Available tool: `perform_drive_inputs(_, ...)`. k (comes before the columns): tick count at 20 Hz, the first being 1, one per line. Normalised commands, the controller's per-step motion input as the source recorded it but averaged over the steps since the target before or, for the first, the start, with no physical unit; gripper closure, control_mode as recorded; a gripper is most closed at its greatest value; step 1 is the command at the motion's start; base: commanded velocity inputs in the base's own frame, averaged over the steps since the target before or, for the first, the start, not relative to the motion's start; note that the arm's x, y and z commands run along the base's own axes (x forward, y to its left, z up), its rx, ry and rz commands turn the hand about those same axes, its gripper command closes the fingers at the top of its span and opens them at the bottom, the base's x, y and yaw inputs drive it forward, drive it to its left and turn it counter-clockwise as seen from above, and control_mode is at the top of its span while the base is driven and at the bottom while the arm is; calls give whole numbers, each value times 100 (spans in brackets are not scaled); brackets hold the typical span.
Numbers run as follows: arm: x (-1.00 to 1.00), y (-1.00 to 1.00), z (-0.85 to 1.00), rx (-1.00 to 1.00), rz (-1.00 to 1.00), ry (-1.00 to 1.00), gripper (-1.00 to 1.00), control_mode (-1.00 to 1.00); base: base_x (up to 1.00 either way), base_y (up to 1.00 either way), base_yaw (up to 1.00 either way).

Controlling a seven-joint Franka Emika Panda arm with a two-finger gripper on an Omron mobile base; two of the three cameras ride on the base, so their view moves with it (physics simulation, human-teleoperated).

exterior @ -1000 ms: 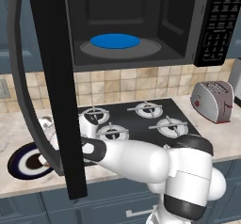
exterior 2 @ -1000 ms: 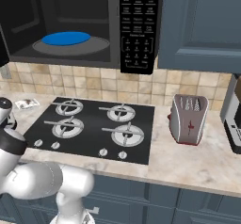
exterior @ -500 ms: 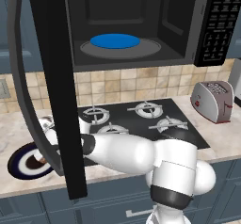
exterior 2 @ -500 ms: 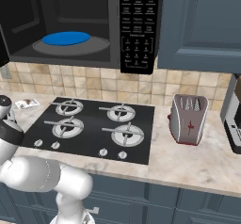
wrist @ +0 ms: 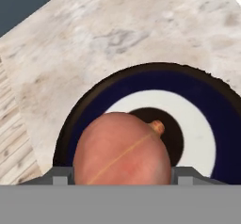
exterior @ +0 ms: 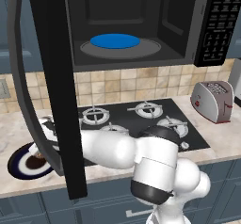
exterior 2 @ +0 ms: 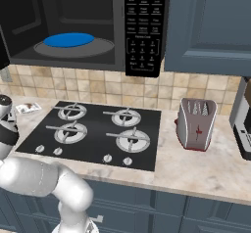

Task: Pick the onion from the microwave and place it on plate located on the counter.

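The reddish-brown onion (wrist: 122,150) sits between my fingertips, with my gripper (wrist: 122,177) shut on it. Right beneath it lies the plate (wrist: 164,79), white with a navy ring and a dark brown centre. In the left base view the plate (exterior: 19,164) rests on the beige counter (exterior: 9,124) at the far left, and my gripper (exterior: 36,151) hangs over it, partly hidden behind the open microwave door (exterior: 52,77). The microwave (exterior: 141,25) stands open above the stove; its turntable holds a flat blue disc (exterior: 115,41).
The big black door swings out in front of my arm and hides part of it. A black gas stovetop (exterior 2: 93,134) lies right of the plate. A silver toaster (exterior 2: 196,124) stands on the counter further right.
My hand has swung left behind the microwave door and come over the plate with the onion in it. Over the last half second it has barely moved.
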Motion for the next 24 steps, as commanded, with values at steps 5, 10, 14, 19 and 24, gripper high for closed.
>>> perform_drive_inputs(5,10,7,-27,-1,0,0,100,-100,0,0,0)
perform_drive_inputs(10,0,2,-32,-1,0,0,100,-100,0,0,0)
perform_drive_inputs(14,0,7,-22,0,0,0,100,-100,0,0,0)
perform_drive_inputs(19,0,10,-13,0,0,0,100,-100,0,0,0)
perform_drive_inputs(24,1,9,-2,0,0,0,-100,-100,0,0,0)
